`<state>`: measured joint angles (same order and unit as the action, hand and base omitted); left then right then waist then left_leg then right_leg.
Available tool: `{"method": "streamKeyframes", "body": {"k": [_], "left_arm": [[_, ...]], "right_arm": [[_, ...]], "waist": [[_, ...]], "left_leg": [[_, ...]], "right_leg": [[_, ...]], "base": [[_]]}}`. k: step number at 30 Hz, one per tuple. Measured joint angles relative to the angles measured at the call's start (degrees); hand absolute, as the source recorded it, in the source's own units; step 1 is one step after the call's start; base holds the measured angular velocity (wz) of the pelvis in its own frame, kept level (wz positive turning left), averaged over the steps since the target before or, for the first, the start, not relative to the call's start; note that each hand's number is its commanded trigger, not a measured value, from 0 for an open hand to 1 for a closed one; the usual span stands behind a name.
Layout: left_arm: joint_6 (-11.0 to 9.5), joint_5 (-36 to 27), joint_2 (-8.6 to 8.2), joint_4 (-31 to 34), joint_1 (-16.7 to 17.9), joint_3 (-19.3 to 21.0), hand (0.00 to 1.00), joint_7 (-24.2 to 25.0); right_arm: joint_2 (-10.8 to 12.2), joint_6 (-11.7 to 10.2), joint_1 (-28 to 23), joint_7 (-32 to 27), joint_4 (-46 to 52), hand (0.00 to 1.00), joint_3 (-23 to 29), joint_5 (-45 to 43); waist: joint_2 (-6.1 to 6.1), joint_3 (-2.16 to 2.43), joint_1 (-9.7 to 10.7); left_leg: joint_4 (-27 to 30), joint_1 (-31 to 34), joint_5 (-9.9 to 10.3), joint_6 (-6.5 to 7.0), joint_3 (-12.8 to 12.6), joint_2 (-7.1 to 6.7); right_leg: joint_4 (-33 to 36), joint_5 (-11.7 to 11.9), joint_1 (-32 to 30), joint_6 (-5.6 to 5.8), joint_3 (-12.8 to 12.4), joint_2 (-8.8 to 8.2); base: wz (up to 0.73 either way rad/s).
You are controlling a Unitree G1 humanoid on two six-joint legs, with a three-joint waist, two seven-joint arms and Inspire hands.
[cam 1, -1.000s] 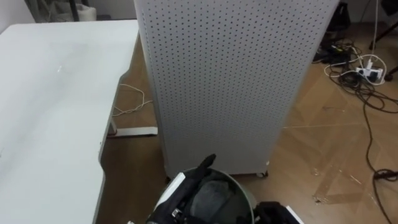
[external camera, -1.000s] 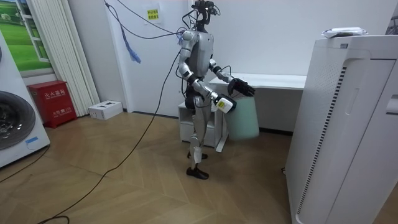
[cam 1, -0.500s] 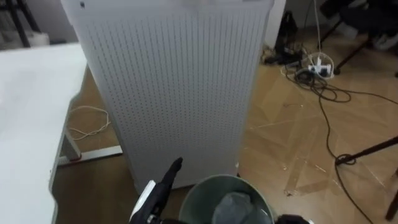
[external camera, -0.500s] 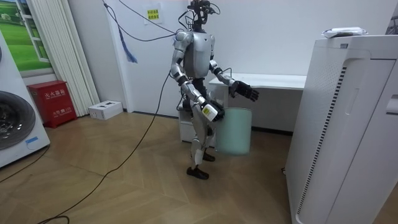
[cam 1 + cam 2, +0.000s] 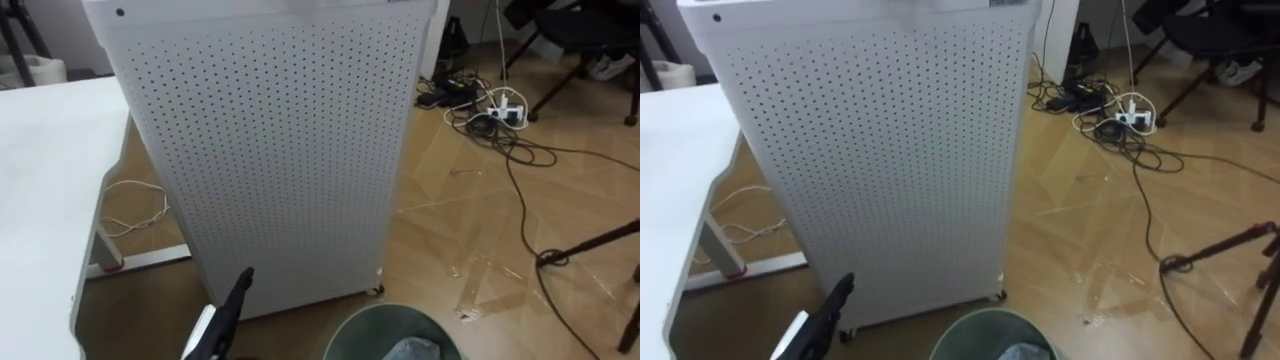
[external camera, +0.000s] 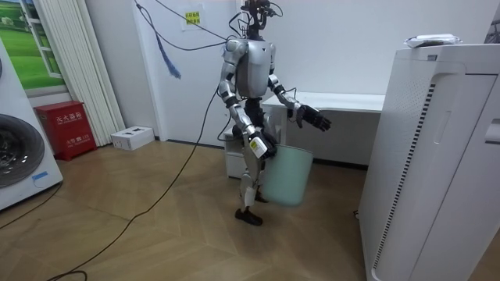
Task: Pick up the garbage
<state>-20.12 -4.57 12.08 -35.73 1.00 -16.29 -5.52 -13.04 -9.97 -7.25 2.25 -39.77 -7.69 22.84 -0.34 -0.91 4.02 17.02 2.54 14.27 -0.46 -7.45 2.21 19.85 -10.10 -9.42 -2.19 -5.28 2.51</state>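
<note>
The robot stands on the wooden floor [image 5: 480,250], near the white flat table [image 5: 45,190] and in front of a tall white metal cabinet with small holes [image 5: 270,150]. Its right hand [image 6: 264,148] is at the rim of a pale green round plastic bin [image 6: 287,176], which hangs tilted beside its leg, lifted off the floor. How this hand is closed on the rim cannot be told from the room view. Inside the bin, at its bottom, lies a crumpled grey-white piece of garbage [image 5: 418,350]. The left hand [image 5: 232,312] is stretched forward with straight fingers and holds nothing; it is apart from the bin, just before the cabinet's lower part. To the right of the cabinet, dark cables [image 5: 520,160] and a white power strip [image 5: 505,110] lie on the floor.
</note>
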Motion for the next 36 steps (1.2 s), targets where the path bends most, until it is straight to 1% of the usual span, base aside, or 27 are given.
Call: {"method": "streamKeyframes", "body": {"k": [1,3,5,7,9,10,13,14,15,16,19,22,26,27,29,31,32,33,34,35,36], "left_arm": [[0.0,-0.38,0.03,-1.86,0.03,0.63,0.0,-0.15],[0.0,-0.38,0.04,-4.39,0.03,1.36,0.0,-0.48],[0.0,-0.35,0.02,-6.24,0.06,2.55,0.0,-0.53],[0.04,-0.28,0.02,-9.21,0.14,3.96,0.0,-0.83],[0.07,-0.32,-0.03,-10.2,1.14,4.28,0.0,-1.27],[0.03,-0.33,-0.14,-11.79,1.59,4.22,0.0,-1.2],[0.43,-0.36,-0.19,-16.58,3.21,4.22,0.0,-0.84],[0.6,-0.33,-0.19,-16.99,3.61,4.3,0.0,-0.59],[0.92,-0.29,-0.2,-17.93,3.98,4.35,0.0,-0.12],[1.11,-0.26,-0.29,-19.22,4.28,4.66,0.0,0.13],[1.4,-0.26,-0.57,-20.07,5.98,5.81,0.0,0.27],[1.39,-0.2,-1.35,-20.33,6.17,7.27,0.0,0.23],[1.37,-0.47,-1.52,-20.93,6.23,9.3,0.0,0.53],[1.41,-1.13,-1.43,-21.87,6.04,9.52,0.0,0.75],[1.81,-1.51,-1.41,-22.31,6.32,9.56,0.0,1.12],[3.01,-1.49,-1.59,-22.26,6.35,10.21,0.0,2.45],[3.46,-1.49,-1.7,-22.18,6.37,10.64,0.0,2.69],[4.01,-1.52,-1.81,-22.05,6.43,11.13,0.0,2.81],[4.1,-1.55,-1.78,-22.05,6.32,11.2,0.0,2.87],[4.11,-1.54,-1.79,-22.05,6.17,11.16,0.0,2.88],[4.11,-1.54,-2.03,-22.05,6.17,10.86,0.0,2.98]], "right_arm": [[-0.03,0.02,0.13,0.01,-0.38,1.0,0.0,0.71],[0.01,0.02,0.14,0.03,-0.99,1.0,-0.03,1.91],[0.11,0.04,0.18,0.15,-2.42,1.0,-0.07,1.9],[0.22,0.14,0.17,0.35,-2.82,1.0,-0.08,1.88],[0.2,0.14,0.13,0.34,-2.8,1.0,-0.09,1.9],[0.19,0.15,0.09,0.3,-2.84,1.0,-0.13,1.89],[0.21,0.14,-0.1,0.4,-2.82,1.0,-0.74,1.89],[0.23,0.14,-0.08,0.41,-2.82,1.0,-0.76,1.89],[0.32,0.14,-0.01,0.39,-2.83,1.0,-0.75,1.9],[0.65,0.11,0.05,0.39,-2.83,1.0,-0.73,1.9],[1.52,-0.01,0.1,0.4,-2.83,1.0,-0.73,1.87],[1.66,-0.03,0.27,0.43,-2.82,1.0,-0.71,1.43],[1.64,-0.36,0.43,1.15,-2.68,1.0,-0.57,0.72],[1.67,-0.36,0.43,1.17,-2.56,1.0,-0.66,0.72],[1.68,-0.36,0.51,1.47,-2.22,1.0,-0.68,0.73],[1.68,-0.35,0.42,2.11,-2.27,1.0,-0.59,0.65],[1.67,-0.35,0.39,2.3,-2.27,1.0,-0.58,0.64],[1.66,-0.35,0.35,2.71,-2.26,1.0,-0.53,0.56],[1.66,-0.35,0.37,2.83,-2.2,1.0,-0.51,0.61],[1.66,-0.35,0.36,2.81,-2.17,1.0,-0.6,0.66],[1.63,-0.33,0.17,2.77,-2.23,1.0,-0.66,0.7]], "waist": [[-0.04,0.01,-0.56],[-0.23,0.02,-0.95],[-0.94,-0.16,-1.46],[-1.53,-0.11,-1.9],[-1.68,-0.03,-2.24],[-1.68,-0.03,-2.71],[-1.75,0.03,-2.75],[-1.77,0.09,-2.81],[-1.81,0.08,-3.04],[-1.82,0.08,-3.33],[-1.74,0.09,-3.62],[-1.75,0.08,-4.22],[-1.77,0.09,-4.49],[-1.78,0.09,-4.81],[-1.71,0.06,-5.23],[-1.6,-0.02,-5.22],[-1.57,-0.06,-5.14],[-1.33,-0.11,-4.96],[-1.11,-0.08,-4.4],[-1.13,-0.14,-4.36],[-1.36,-0.18,-4.27]], "left_leg": [[-0.5,-0.29,0.0,0.0,-0.76,0.03],[-0.92,-0.47,0.0,0.0,-1.32,0.05],[-1.73,-1.17,0.0,0.0,-1.85,0.1],[-1.83,-1.22,0.0,0.0,-2.0,0.12],[-2.15,-1.45,0.0,0.0,-2.11,0.14],[-2.97,-2.34,0.0,0.01,-2.1,0.17],[-4.17,-4.29,-0.02,0.03,-2.08,0.25],[-4.3,-4.33,-0.02,0.03,-2.01,0.23],[-4.33,-4.32,-0.02,0.03,-1.93,0.25],[-4.35,-4.45,-0.02,0.03,-1.8,0.32],[-4.42,-5.17,-0.02,0.03,-1.77,0.46],[-4.4,-5.15,-0.02,0.03,-1.74,0.49],[-4.04,-5.12,-0.01,0.01,-1.72,0.64],[-3.28,-4.93,0.05,-0.08,-1.9,1.13],[-0.33,-3.76,0.69,-0.58,-1.76,1.65],[8.3,-0.06,1.93,-1.14,-1.8,2.62],[10.97,0.97,1.97,-1.17,-1.81,3.18],[15.97,3.29,1.89,-1.19,-1.63,3.82],[21.58,6.28,1.41,-1.24,-1.63,4.96],[24.36,7.97,0.58,-1.39,-1.61,5.37],[26.74,10.69,0.22,-1.49,-1.48,5.27]], "right_leg": [[-0.02,0.01,-0.24,0.01,0.07,0.0],[-0.12,0.02,-0.39,0.03,0.76,-0.04],[-0.19,0.02,-0.33,0.03,0.81,-0.23],[-0.42,0.02,-0.27,0.03,1.84,-0.34],[-1.31,0.2,0.14,0.11,3.03,-0.46],[-2.0,0.3,0.81,0.16,3.47,-0.47],[-3.36,0.4,2.7,0.23,3.98,-0.44],[-3.27,0.4,2.83,0.23,4.11,-0.47],[-3.28,0.5,2.95,0.32,4.59,-0.51],[-3.38,0.56,3.12,0.28,5.71,-0.64],[-4.36,0.67,4.31,0.12,7.41,-0.82],[-4.24,0.66,4.27,0.11,7.76,-0.87],[-4.05,0.69,4.33,0.04,7.88,-0.77],[-3.99,0.78,4.34,-0.12,8.59,-0.8],[-3.79,0.83,4.36,-0.5,10.37,-0.94],[-2.95,-0.04,4.36,-1.34,11.1,-0.66],[-2.65,-0.39,4.35,-1.56,11.42,-0.61],[-1.71,-1.37,4.33,-2.24,12.12,-0.47],[-0.67,-2.2,4.39,-2.8,11.95,-0.27],[-0.02,-2.58,4.39,-3.13,11.83,-0.17],[0.51,-3.0,4.59,-3.65,10.87,-0.03]], "base": [[-0.35],[-0.24],[-0.14],[-0.07],[-0.06],[-0.07],[-0.01],[0.0],[0.0],[0.0],[-0.02],[0.01],[0.0],[-0.11],[-0.08],[0.05],[0.13],[0.31],[0.37],[0.38],[0.42]]}}
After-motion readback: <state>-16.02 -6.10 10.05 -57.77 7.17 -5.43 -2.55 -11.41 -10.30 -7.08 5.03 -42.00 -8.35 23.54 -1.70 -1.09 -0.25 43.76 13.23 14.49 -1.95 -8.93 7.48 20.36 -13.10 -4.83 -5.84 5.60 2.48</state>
